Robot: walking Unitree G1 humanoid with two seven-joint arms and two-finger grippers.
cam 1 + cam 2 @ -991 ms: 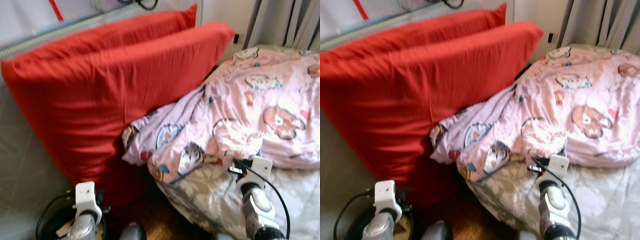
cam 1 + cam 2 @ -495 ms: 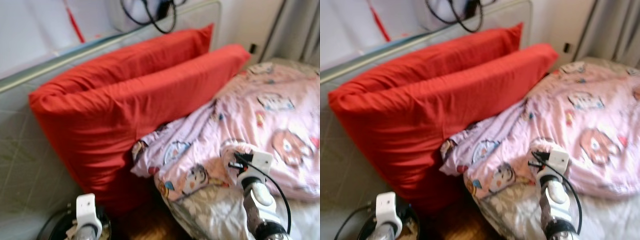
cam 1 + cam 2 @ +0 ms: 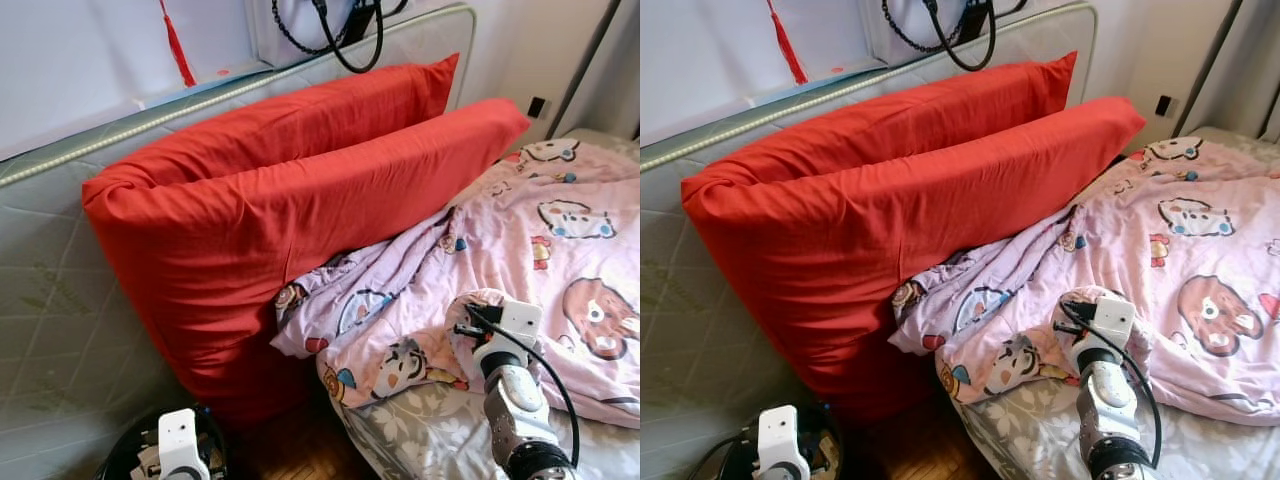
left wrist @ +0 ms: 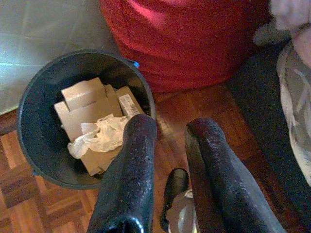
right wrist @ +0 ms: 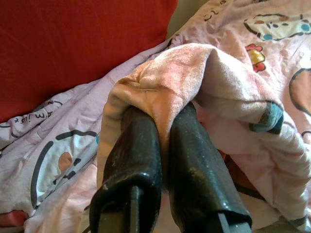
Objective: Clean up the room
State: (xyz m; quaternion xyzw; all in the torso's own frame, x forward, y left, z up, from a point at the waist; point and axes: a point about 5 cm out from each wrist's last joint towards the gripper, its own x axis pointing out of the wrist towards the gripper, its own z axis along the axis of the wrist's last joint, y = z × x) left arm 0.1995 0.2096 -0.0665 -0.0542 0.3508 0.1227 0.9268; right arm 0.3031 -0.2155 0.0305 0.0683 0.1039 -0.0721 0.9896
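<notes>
A pink cartoon-print blanket (image 3: pixel 520 230) lies rumpled across the bed. Its near edge lies on the grey flowered sheet (image 3: pixel 430 440). My right gripper (image 5: pixel 163 114) is shut on a raised fold of that blanket (image 5: pixel 194 73), which drapes over its fingertips. The same fold (image 3: pixel 478 305) bunches up in front of my right wrist in the head views. My left gripper (image 4: pixel 172 128) hangs low over the wood floor beside a dark bin (image 4: pixel 29 97). Its fingers stand slightly apart with nothing between them.
One big red folded cushion leans on a grey mattress (image 3: pixel 50 300) standing against the wall, left of the bed. The bin (image 3: pixel 120 462) holds cardboard boxes (image 4: pixel 82 104) and crumpled paper (image 4: pixel 99 138). A black cable (image 3: pixel 345 30) hangs above the mattress.
The head view has shifted and sharpened, showing more wall and mattress. My right gripper stays at the blanket's edge, with the fold bunched higher over it. My left wrist sits lower in the picture.
</notes>
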